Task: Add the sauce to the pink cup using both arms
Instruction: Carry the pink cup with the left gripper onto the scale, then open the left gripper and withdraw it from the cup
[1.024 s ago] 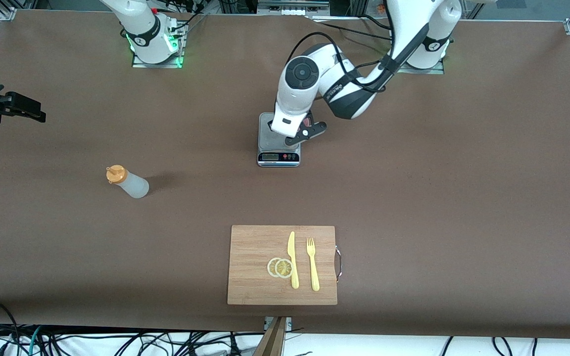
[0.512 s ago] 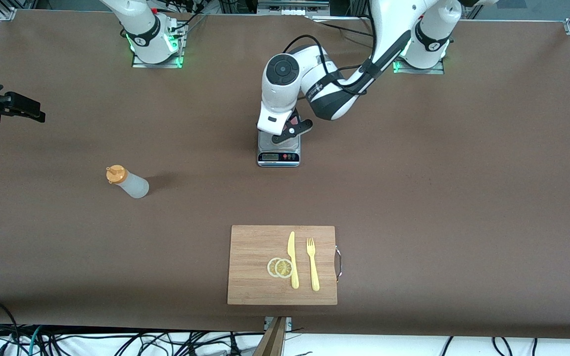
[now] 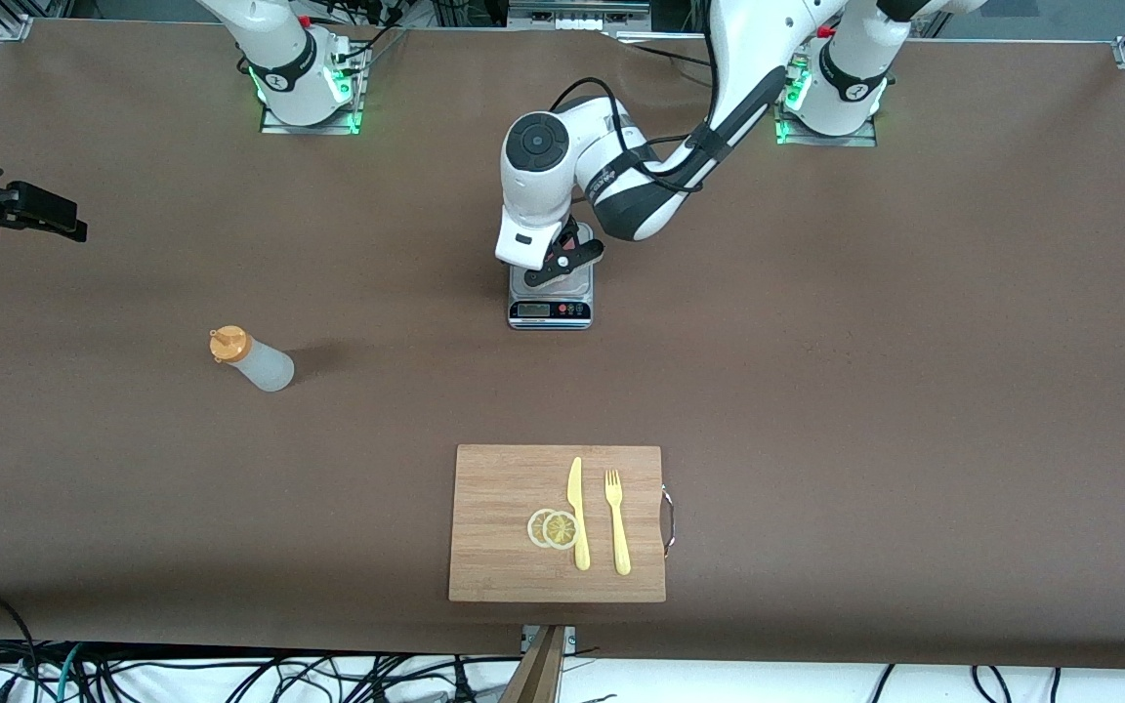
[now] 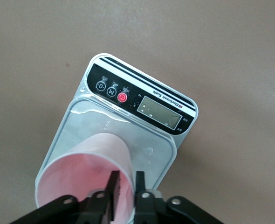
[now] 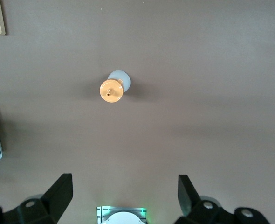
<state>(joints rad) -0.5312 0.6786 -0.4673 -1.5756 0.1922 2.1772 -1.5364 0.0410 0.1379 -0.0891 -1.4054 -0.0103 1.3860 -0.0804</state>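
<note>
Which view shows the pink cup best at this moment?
The left wrist view: the pink cup stands on the scale, its rim wall between the left gripper fingers. In the front view the left arm covers it almost fully. The right wrist view lacks it.

- Brown table [image 3: 865, 391].
- Scale [image 3: 550, 303] near the arm bases.
- Sauce [image 3: 255, 359] upright, toward the right arm's end.
- Cutting board [image 3: 504, 547] nearest the front camera.
</note>
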